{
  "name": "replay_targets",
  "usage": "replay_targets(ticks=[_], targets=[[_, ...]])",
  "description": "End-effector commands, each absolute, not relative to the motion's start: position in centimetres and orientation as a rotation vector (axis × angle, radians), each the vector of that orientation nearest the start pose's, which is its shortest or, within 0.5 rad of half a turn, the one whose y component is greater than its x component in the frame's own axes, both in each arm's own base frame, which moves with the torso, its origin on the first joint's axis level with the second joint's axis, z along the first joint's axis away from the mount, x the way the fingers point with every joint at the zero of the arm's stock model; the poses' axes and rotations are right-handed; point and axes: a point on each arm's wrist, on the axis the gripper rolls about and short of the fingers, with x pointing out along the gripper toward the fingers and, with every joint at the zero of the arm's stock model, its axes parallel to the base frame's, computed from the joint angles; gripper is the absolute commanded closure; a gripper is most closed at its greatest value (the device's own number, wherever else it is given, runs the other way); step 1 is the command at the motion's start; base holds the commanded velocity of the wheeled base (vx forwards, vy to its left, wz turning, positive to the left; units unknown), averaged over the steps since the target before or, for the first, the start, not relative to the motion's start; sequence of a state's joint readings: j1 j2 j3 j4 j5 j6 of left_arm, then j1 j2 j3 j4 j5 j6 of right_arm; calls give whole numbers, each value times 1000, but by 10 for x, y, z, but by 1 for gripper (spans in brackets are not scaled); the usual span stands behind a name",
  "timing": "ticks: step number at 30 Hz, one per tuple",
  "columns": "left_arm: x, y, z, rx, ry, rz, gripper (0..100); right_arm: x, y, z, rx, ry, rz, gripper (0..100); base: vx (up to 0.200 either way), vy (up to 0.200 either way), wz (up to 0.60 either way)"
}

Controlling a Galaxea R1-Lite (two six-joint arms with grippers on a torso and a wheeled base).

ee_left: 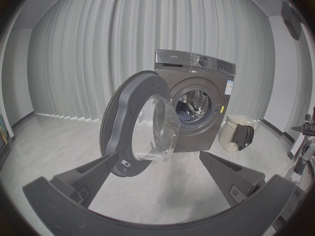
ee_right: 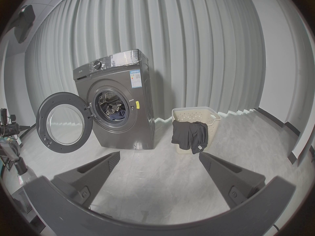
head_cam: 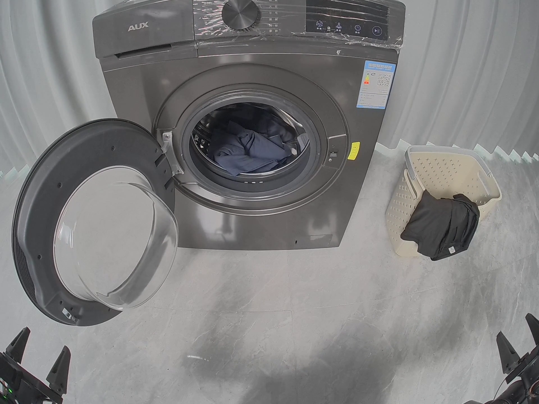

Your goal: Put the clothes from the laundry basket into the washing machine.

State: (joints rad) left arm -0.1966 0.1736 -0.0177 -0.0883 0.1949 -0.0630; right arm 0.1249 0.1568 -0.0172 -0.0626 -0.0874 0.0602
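Now both claws, left gripper (head_cam: pixel 42 343) and right gripper (head_cam: pixel 515 327), gape wide, empty; a black garment (head_cam: pixel 443 225) drapes the laundry basket (head_cam: pixel 400 209) rim (right of the washing machine (head_cam: pixel 252 228)), so fetching it looks next.

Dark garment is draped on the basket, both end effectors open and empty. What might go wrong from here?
1. The dark garment hangs over the front rim of the laundry basket; pulling it could tip or drag the basket.
2. It drapes loosely, so a partial pinch by the right end effector may leave it trailing on the floor.
3. The open door juts out on the left end effector side; a swing toward the drum might hit it.
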Motion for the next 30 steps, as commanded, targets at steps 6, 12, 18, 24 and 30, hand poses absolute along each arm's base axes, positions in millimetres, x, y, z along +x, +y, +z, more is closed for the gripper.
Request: replay_targets(ticks=[6,12,18,24,30], targets=[[-20,5,83,69,-5,258,0,-16,-7,84,-19,37,-135,0,0,-167,0],[-25,0,82,-32,-21,0,0,-16,-6,84,-12,37,-101,0,0,-200,0],[-24,0,82,-42,-28,10,0,-16,-6,84,-13,37,-93,0,0,-200,0],[-24,0,81,-25,-25,10,0,-18,-5,83,-38,24,-132,0,0,-200,0],[-24,0,81,-38,-26,1,0,-23,-2,81,-26,-40,-94,0,0,-33,0]])
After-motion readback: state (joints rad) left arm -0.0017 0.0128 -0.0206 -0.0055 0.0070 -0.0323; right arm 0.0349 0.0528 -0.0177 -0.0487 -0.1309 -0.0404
